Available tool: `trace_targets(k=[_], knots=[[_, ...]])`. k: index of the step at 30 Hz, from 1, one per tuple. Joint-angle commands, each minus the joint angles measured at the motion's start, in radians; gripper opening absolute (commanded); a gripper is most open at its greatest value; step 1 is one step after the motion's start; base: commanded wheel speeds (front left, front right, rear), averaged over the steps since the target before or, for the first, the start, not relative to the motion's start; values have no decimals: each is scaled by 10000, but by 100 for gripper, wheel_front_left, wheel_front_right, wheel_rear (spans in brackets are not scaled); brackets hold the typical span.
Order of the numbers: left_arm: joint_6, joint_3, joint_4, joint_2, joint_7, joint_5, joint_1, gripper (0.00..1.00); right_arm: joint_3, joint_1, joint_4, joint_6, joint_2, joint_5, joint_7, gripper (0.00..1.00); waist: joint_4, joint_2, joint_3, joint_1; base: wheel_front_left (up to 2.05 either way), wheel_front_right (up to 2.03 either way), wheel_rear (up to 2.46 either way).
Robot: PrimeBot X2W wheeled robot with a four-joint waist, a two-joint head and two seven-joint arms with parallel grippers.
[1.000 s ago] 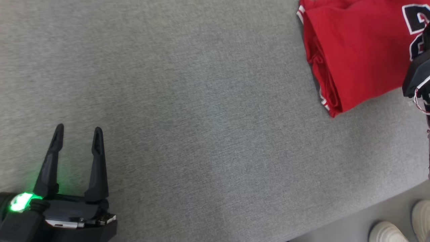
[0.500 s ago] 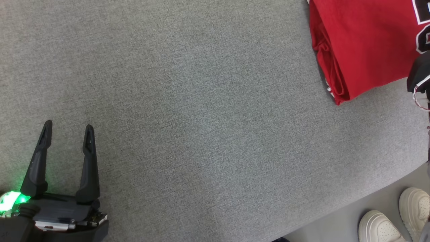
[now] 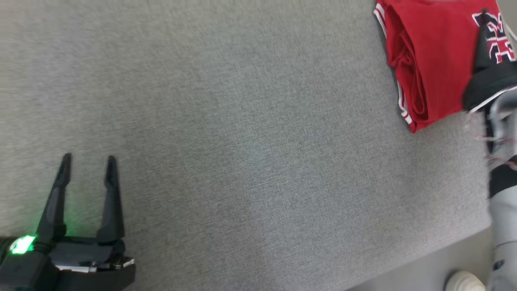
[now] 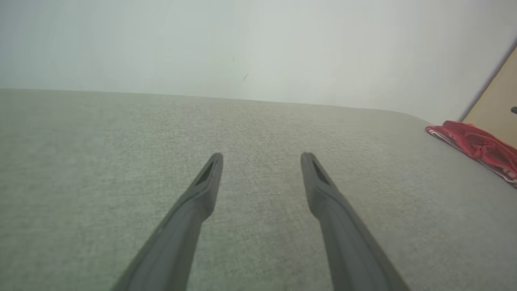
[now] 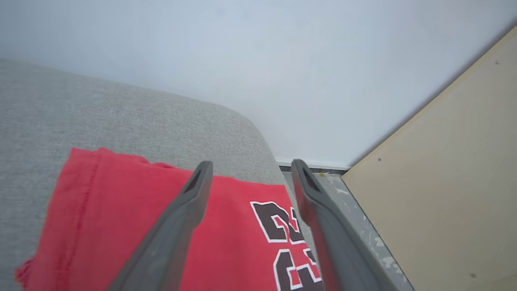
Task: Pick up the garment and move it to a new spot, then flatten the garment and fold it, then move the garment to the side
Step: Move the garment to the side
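Head view: garment [image 3: 436, 60] at corner of grey surface [image 3: 258, 141]; left gripper [image 3: 89, 157], right gripper [image 5: 251, 163] both spread.

Beneath my right gripper [image 5: 251, 163] I see the garment [image 5: 121, 226], soft matt red cloth. Ahead of my left gripper [image 4: 262, 155] the grey surface [image 4: 101, 133] is coarse woven fabric; the fingers [image 4: 190, 210] look matt dark plastic.
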Motion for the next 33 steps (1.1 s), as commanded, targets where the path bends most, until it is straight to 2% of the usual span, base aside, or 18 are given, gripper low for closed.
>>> trace_targets(k=[1, 6, 9, 14, 23, 28, 33], knots=[[30, 165, 116, -80, -26, -28, 112, 100, 102, 252, 116, -29, 113, 258, -115, 100, 395, -1, -550, 0, 0, 0, 0], [45, 579, 559, -535, -26, 160, 477, 100, 979, 847, 319, -30, 469, 925, -525, 100, 890, -1, -1515, 0, 0, 0, 0], [83, 778, 940, -763, -26, 201, 797, 100, 1544, 1414, 257, -29, 709, 1744, -707, 100, 1276, -1, -2178, 0, 0, 0, 0], [145, 935, 1536, -1035, -26, 179, 1314, 100, 2361, 2859, -589, -29, 549, 3049, -784, 100, 1955, -1, -3419, 0, 0, 0, 0], [222, 795, 2320, -1165, -26, 84, 2451, 100, 2565, 6132, -2707, -29, 627, 4545, -789, 100, 2894, -1, -5408, 0, 0, 0, 0], [250, 664, 2451, -1164, -26, -49, 2777, 100, 2496, 7438, -3898, -29, 916, 4738, -774, 100, 3049, -1, -5787, 0, 0, 0, 0], [195, 671, 2651, -1165, -26, -126, 2852, 100, 2774, 8360, -4323, -29, 1067, 4787, -771, 100, 3059, -1, -6009, 0, 0, 0, 0]])
